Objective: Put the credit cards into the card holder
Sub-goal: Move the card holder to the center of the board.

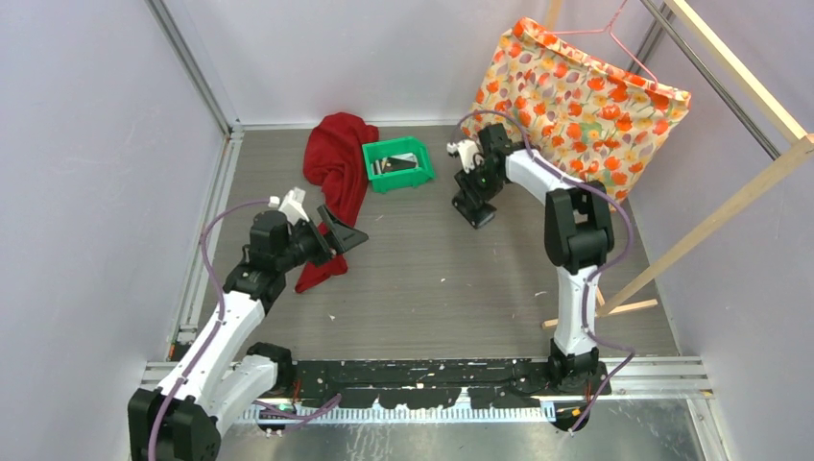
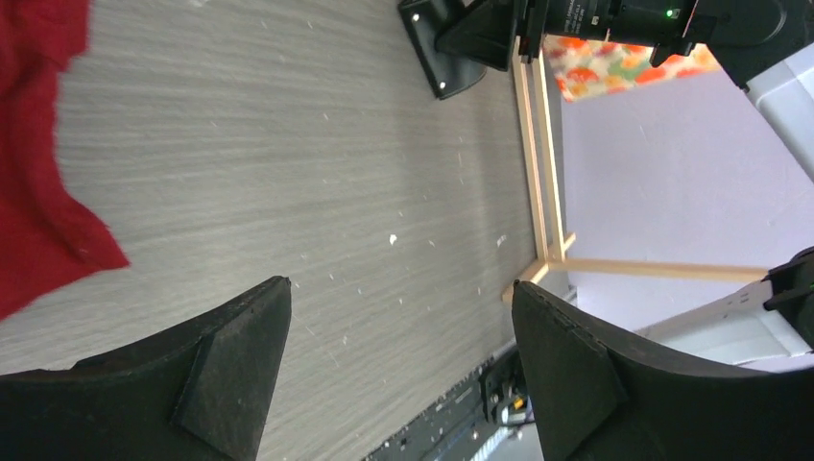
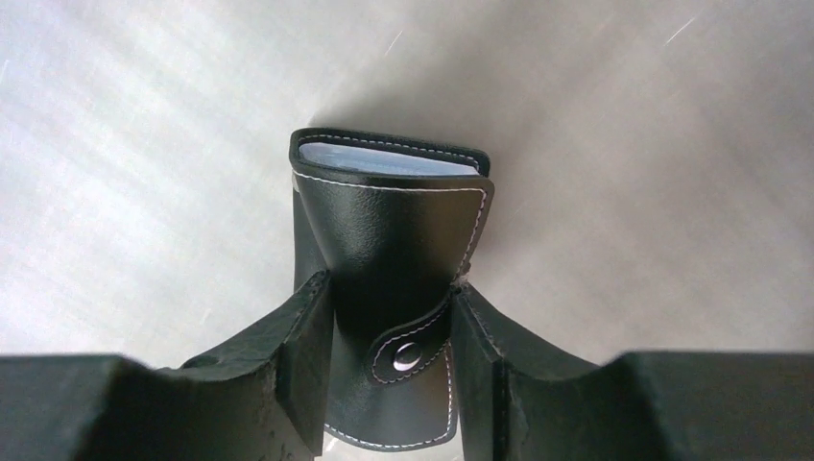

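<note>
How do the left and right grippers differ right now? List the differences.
The left gripper has its fingers spread wide with nothing between them; the right gripper has its fingers pressed against both sides of the card holder.
The left gripper points sideways across the table beside the red cloth; the right gripper points straight down at the table.
Both have the same black fingers.
</note>
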